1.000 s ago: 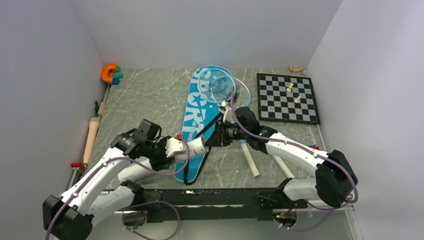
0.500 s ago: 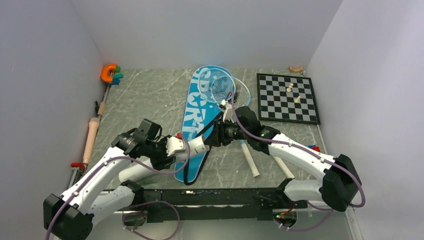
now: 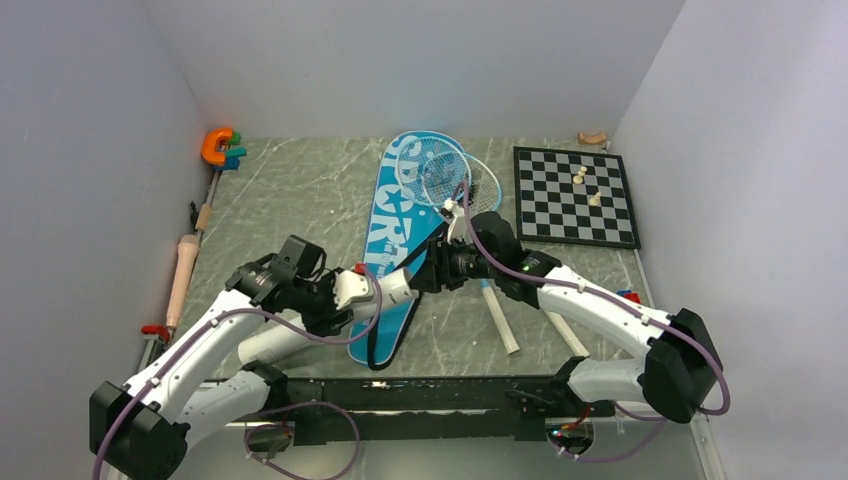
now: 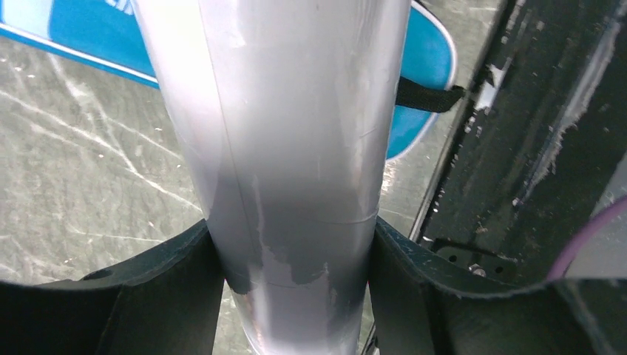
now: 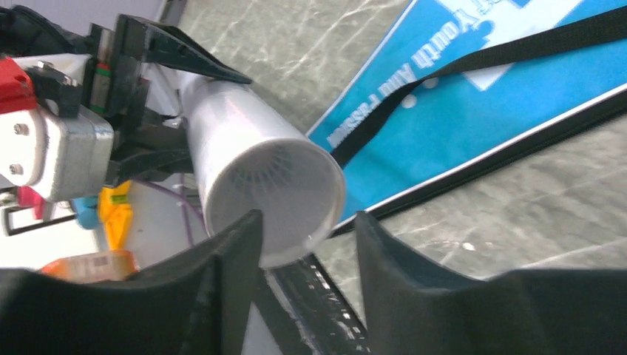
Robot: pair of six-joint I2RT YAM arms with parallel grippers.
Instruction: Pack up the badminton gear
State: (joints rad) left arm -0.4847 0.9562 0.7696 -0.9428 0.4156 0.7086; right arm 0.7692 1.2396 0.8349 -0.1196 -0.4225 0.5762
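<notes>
Left gripper (image 4: 292, 274) pinches the long white tube (image 4: 281, 111) across its body, both ends cut off in its view; right gripper (image 5: 307, 288) stands spread and empty, the tube's open mouth just ahead; inside, a shuttlecock (image 5: 270, 177) shows dimly; beyond and below lies the blue bag (image 5: 480, 96), rackets (image 3: 445, 170) partly on its far end

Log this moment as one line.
left gripper: shut on tube | right gripper: open at tube mouth | bag: flat on table | rackets: heads on bag
</notes>
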